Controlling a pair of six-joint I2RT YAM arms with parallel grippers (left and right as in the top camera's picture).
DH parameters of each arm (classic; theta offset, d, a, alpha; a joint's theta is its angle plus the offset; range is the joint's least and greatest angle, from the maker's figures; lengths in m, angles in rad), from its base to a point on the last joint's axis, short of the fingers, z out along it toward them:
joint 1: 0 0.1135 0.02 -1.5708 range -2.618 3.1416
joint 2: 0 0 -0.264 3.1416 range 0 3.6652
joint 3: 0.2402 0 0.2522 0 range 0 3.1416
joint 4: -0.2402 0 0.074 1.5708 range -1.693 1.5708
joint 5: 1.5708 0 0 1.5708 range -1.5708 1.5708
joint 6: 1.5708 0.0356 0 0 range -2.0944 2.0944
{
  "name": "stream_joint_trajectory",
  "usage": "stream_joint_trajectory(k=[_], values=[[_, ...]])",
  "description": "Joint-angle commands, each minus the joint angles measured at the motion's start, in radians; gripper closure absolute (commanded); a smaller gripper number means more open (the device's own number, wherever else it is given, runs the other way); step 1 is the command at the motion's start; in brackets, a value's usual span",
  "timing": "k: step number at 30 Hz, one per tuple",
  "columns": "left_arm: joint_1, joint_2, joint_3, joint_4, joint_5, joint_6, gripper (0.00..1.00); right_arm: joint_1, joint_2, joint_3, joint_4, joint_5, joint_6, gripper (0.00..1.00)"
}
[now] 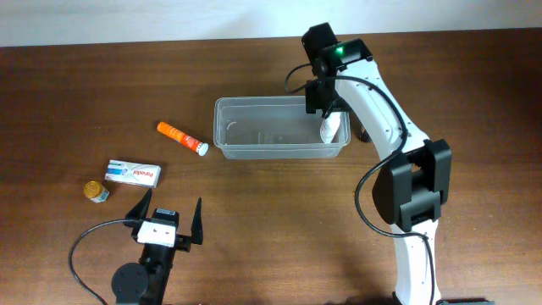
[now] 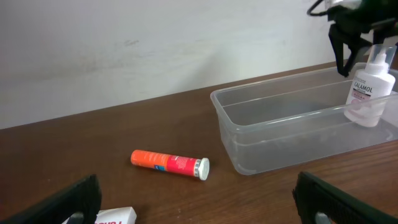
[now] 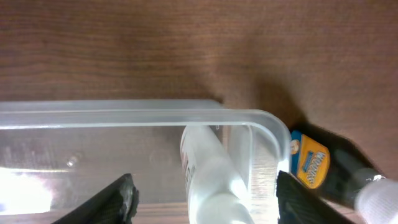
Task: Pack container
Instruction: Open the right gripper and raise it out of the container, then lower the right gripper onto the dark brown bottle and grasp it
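At the right end of the container (image 1: 279,154), mid-table, the right gripper (image 1: 329,108) hangs part-open around the white bottle (image 2: 368,93) standing inside, a placement that looks done; next up, likely the dark bottle for the right gripper.

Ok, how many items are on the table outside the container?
4. An orange tube lies left of the container; a white box and a small jar sit further left; a dark bottle is by its right end. The right arm may hide more.
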Motion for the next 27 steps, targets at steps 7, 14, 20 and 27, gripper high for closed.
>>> stream_joint_trajectory(k=[7,14,20,27], values=[[0.005,-0.007,-0.008,0.0,-0.004,-0.002,0.01,-0.003,0.005,0.228,-0.106,0.014,-0.036,0.23],[0.005,-0.007,-0.008,0.0,-0.004,-0.002,0.01,-0.061,0.005,0.33,-0.265,0.016,-0.006,0.18],[0.005,-0.007,-0.008,0.0,-0.004,-0.002,0.01,-0.163,0.005,0.326,-0.352,-0.043,0.014,0.16],[0.005,-0.007,-0.008,0.0,-0.004,-0.002,0.01,-0.259,0.005,0.278,-0.358,-0.155,0.014,0.13]])
